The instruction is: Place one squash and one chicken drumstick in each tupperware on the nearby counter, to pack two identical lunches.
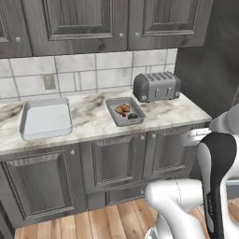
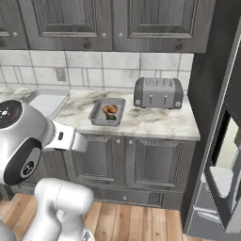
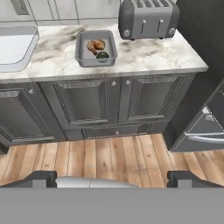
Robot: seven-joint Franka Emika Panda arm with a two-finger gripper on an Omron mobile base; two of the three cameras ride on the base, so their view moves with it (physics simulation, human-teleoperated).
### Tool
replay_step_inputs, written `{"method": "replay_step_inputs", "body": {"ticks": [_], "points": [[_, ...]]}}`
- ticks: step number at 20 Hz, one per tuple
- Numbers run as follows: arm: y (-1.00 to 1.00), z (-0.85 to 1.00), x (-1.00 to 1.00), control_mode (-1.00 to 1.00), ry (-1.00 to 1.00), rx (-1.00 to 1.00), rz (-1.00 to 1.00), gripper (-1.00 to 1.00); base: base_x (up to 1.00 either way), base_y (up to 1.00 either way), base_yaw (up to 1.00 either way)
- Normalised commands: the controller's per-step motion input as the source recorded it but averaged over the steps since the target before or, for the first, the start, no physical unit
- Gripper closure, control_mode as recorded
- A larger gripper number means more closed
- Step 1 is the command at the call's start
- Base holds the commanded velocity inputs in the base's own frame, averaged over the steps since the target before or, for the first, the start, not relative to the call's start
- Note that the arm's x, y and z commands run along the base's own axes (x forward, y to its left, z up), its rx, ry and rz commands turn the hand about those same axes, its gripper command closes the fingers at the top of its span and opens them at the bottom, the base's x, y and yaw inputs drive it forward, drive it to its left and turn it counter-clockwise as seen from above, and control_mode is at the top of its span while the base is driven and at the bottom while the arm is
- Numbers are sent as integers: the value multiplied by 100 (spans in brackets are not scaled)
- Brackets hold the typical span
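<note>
Marble-veined white counter point(image 3: 144, 54) crossed frame top; small mid-grey rectangular tray point(image 3: 82, 54) upper centre held glossy brown drumstick point(image 3: 95, 45) and dark green squash point(image 3: 103, 55). My gripper point(image 3: 112, 178) gaped empty. Drumstick probably slick, firm: pinch mid-body.

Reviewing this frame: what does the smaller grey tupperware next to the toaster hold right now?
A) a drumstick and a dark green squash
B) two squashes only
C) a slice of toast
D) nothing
A: the smaller grey tupperware holds a brown chicken drumstick and a dark green squash side by side.
</note>
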Motion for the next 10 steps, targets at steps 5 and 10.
{"method": "replay_step_inputs", "body": {"ticks": [5,10], "points": [[0,0,0,100,0,0,0,-100,-100,-18,0],[0,0,0,100,0,0,0,-100,-90,-35,0]]}}
